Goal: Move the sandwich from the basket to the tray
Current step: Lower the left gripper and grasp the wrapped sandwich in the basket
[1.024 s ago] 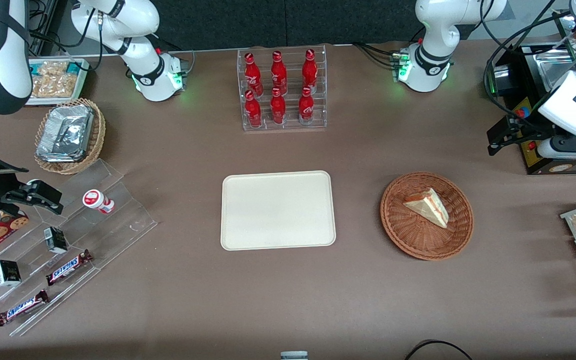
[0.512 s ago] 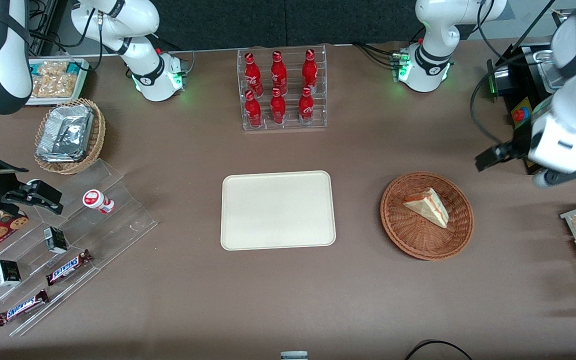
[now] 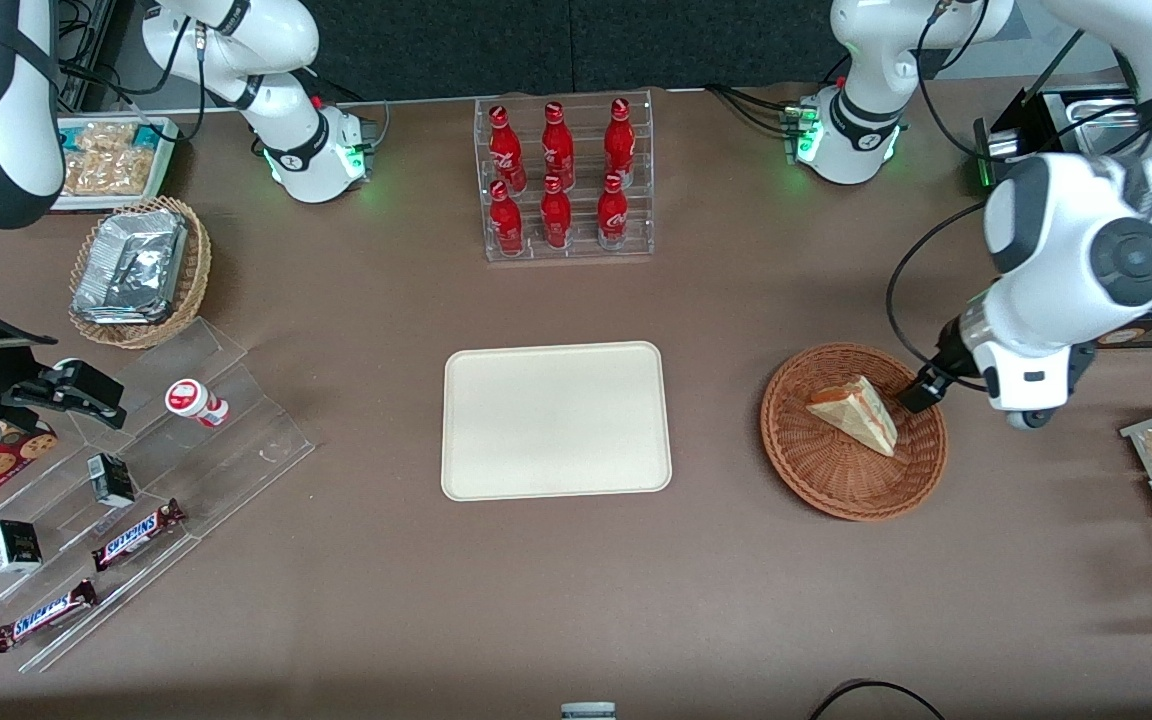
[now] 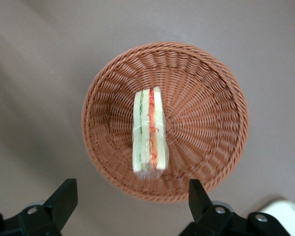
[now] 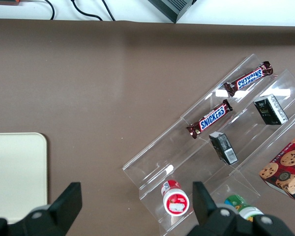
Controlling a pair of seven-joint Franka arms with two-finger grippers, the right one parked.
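The left arm reaches out over the table from the working arm's end. Its big white elbow bends, and the wrist points down. The gripper [image 4: 130, 196] hangs up in the air, facing straight down. Its two black fingers [image 4: 64, 196] are spread wide apart, with nothing between them. They touch nothing. In the front view only one dark fingertip of the gripper [image 3: 921, 392] pokes out from under the white wrist.
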